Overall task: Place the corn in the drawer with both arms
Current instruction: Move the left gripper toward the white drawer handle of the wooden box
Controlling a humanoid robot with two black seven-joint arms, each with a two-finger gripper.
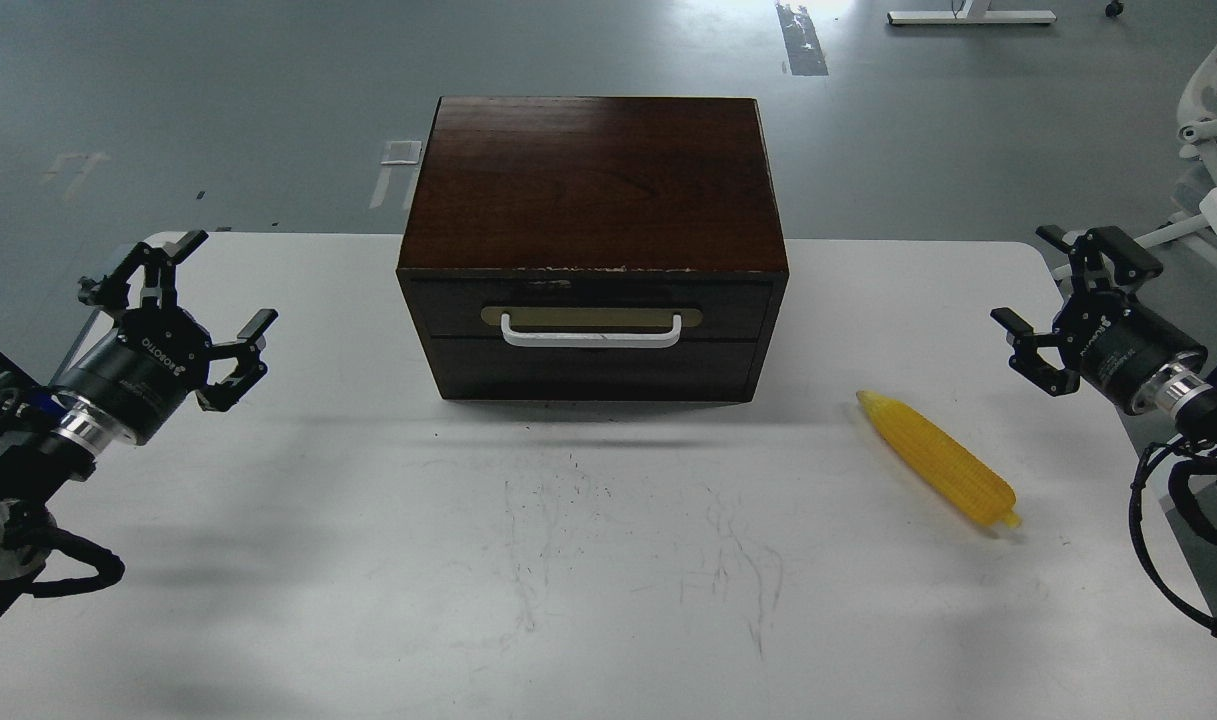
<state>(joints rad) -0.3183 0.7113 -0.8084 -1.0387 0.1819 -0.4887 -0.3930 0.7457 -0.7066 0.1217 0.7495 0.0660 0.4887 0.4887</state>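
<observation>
The yellow corn (938,458) lies on the white table (608,560), to the right of the cabinet and slanting toward the front right. The dark brown drawer (592,326) sits pushed in at the front of the box cabinet (594,190), its white bar handle (592,332) facing me. My left gripper (213,290) hovers open at the table's left side, well left of the cabinet, holding nothing. My right gripper (1038,290) is open at the far right, above and to the right of the corn, apart from it.
Grey floor lies beyond the table's far edge. A white chair (1213,110) stands at the far right, behind my right arm. Scuff marks run across the table's middle in front of the cabinet.
</observation>
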